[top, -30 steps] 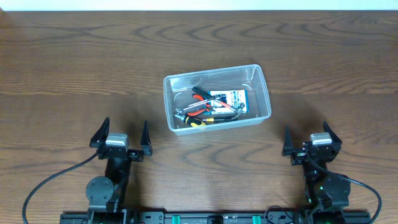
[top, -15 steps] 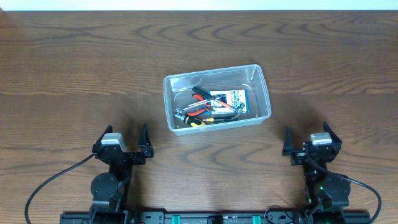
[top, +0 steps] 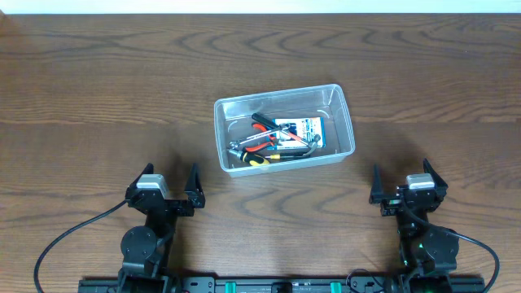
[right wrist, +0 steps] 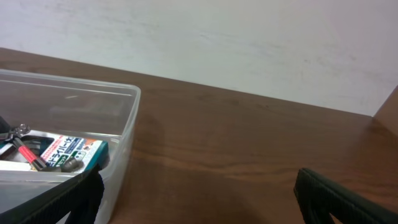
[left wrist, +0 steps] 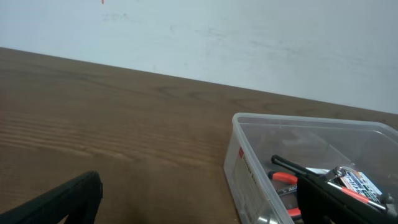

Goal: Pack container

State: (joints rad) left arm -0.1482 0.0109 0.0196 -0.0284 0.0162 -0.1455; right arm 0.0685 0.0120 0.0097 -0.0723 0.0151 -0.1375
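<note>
The clear plastic container (top: 346, 122) stands in the middle of the wooden table. It holds red-handled pliers (top: 260, 140), a yellow-handled tool, metal tools and a small blue-and-white printed box (top: 301, 129). It also shows in the left wrist view (left wrist: 249, 168) and the right wrist view (right wrist: 121, 134). My left gripper (top: 169, 181) is open and empty at the near left, apart from the container. My right gripper (top: 400, 181) is open and empty at the near right.
A pale wall (left wrist: 217, 37) rises behind the table's far edge. Black cables (top: 57, 244) run along the near edge by both arm bases. Bare wood lies on all sides of the container.
My left gripper has drawn back a little toward the near edge and turned slightly. The right arm and the container have not moved.
</note>
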